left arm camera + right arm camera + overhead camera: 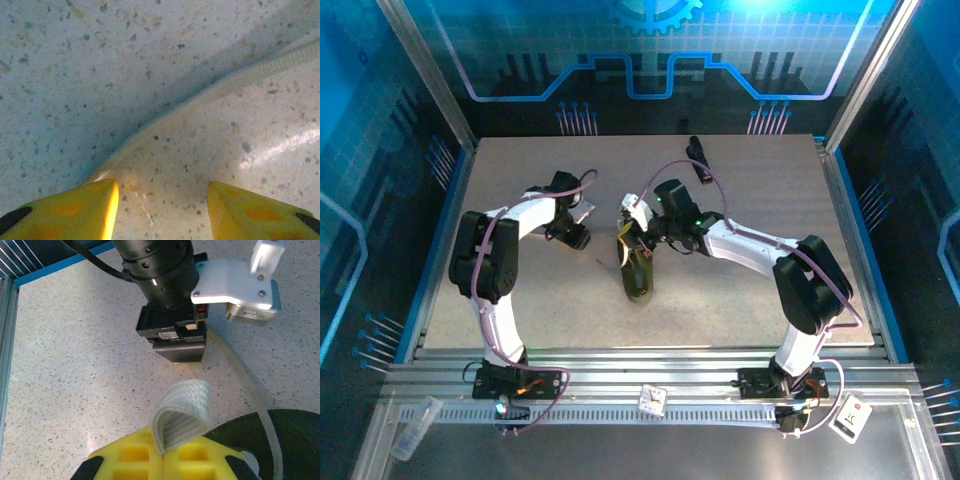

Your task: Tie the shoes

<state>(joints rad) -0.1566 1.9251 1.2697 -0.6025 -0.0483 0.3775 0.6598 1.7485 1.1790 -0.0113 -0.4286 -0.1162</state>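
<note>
Pinching a folded loop of whitish lace [181, 412], the right gripper [164, 454] has its yellow fingers pressed together at the far end of the olive shoe [638, 278], which lies mid-table. The left gripper [162, 183] hangs spread low over the speckled table [520, 180], a strand of lace running past one fingertip. Open tabletop lies around the shoe toward every edge. A black clip [698, 160] sits well apart near the far edge.
</note>
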